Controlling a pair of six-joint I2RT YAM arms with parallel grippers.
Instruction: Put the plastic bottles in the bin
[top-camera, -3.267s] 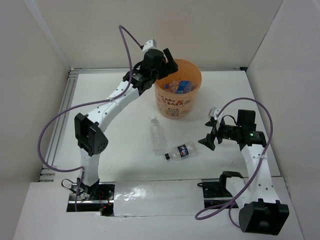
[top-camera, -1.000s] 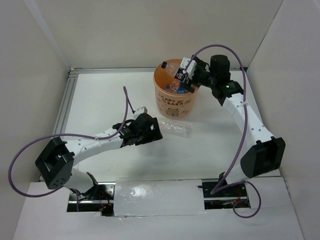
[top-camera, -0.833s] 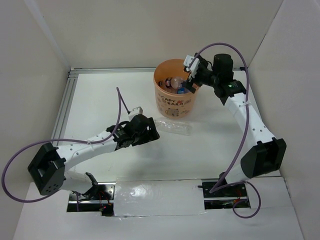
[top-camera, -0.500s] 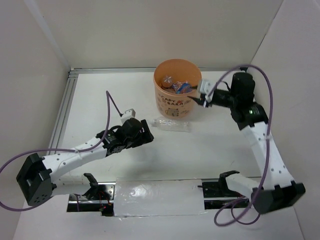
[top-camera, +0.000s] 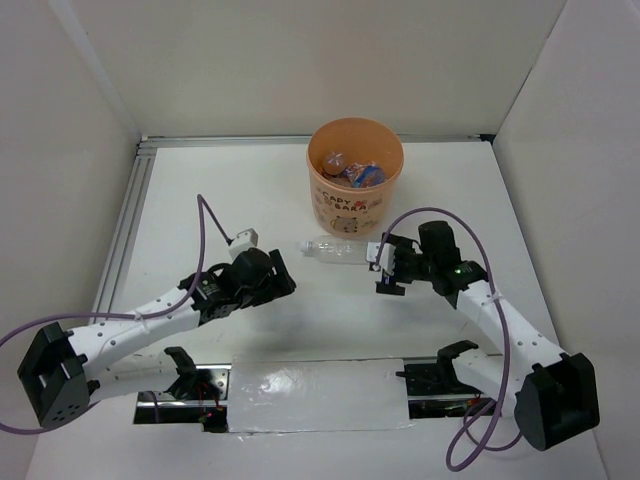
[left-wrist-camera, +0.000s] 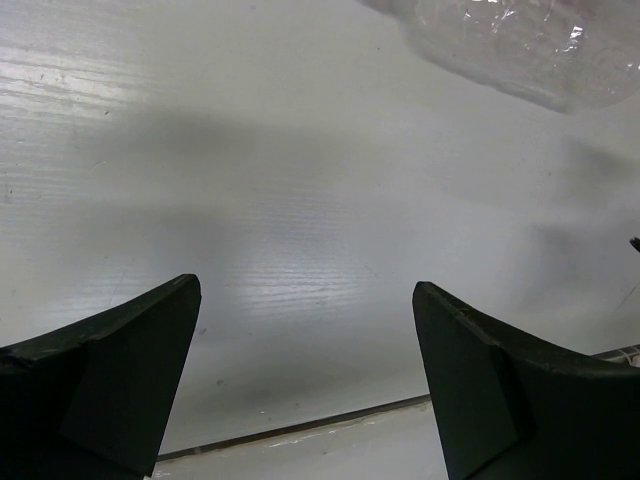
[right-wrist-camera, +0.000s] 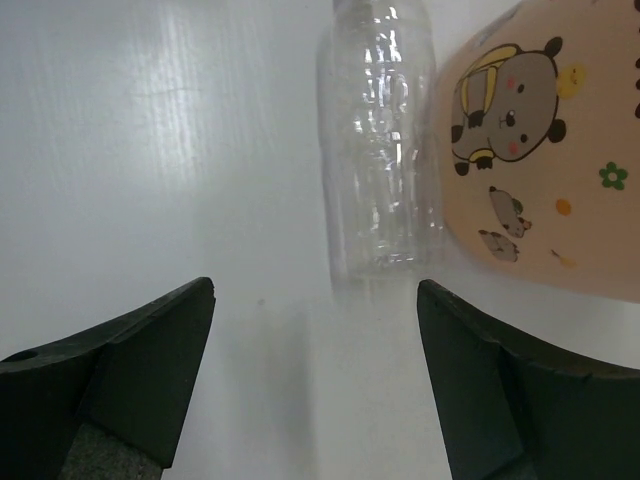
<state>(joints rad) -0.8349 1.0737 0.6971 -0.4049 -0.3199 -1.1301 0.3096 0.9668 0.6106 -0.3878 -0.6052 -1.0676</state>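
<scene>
The orange bin (top-camera: 355, 205) stands at the back centre with several bottles (top-camera: 357, 172) inside. One clear unlabelled bottle (top-camera: 338, 249) lies on its side on the table just in front of the bin. It shows in the right wrist view (right-wrist-camera: 380, 140) beside the bin's cartoon print (right-wrist-camera: 545, 140), and its edge shows in the left wrist view (left-wrist-camera: 510, 45). My right gripper (top-camera: 383, 268) is open and empty, just right of the bottle's base. My left gripper (top-camera: 284, 272) is open and empty, low over the table left of the bottle.
White walls close in the table on the left, back and right. A metal rail (top-camera: 125, 225) runs along the left edge. A taped strip (top-camera: 315, 385) lies between the arm bases at the near edge.
My right arm dropped its bottle in the bin, then swung down over the table beside the clear bottle. My left arm drew back toward its base, away from the bottle.
</scene>
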